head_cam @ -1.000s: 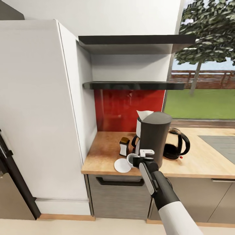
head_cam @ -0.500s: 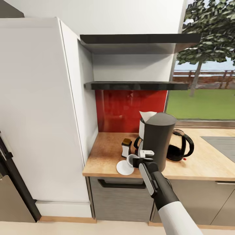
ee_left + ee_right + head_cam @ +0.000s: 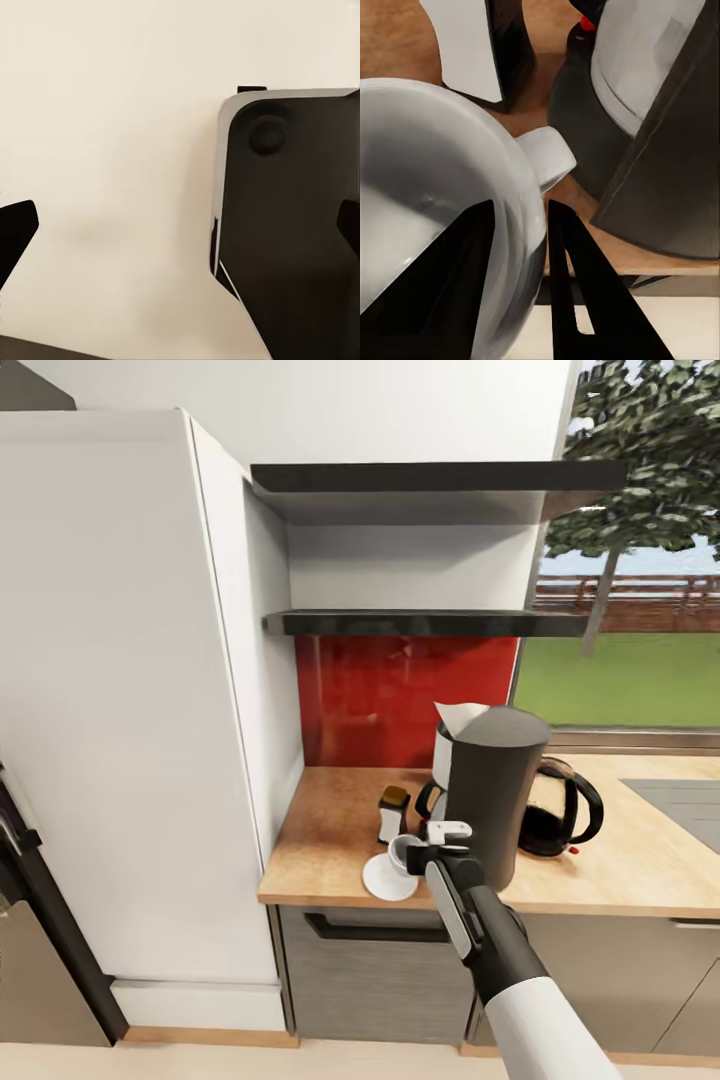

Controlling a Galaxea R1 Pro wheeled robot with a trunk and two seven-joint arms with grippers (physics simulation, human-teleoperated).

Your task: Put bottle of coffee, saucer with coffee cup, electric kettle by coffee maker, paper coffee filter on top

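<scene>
the coffee cup rim sits between the right end effector fingers.

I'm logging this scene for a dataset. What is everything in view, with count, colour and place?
coffee maker: 1, dark grey, on the countertop
paper coffee filter: 1, white, on top of the coffee maker
electric kettle: 1, clear glass and black, beside the coffee maker, window side
bottle of coffee: 1, dark and white, brown cap, countertop, fridge side of the coffee maker
saucer: 1, white, near the counter's front edge
coffee cup: 1, white, over the saucer
shelves: 2, black, on the wall above
backsplash: 1, red
right pincer: 1, black and white, fingers either side of the cup's rim
</scene>
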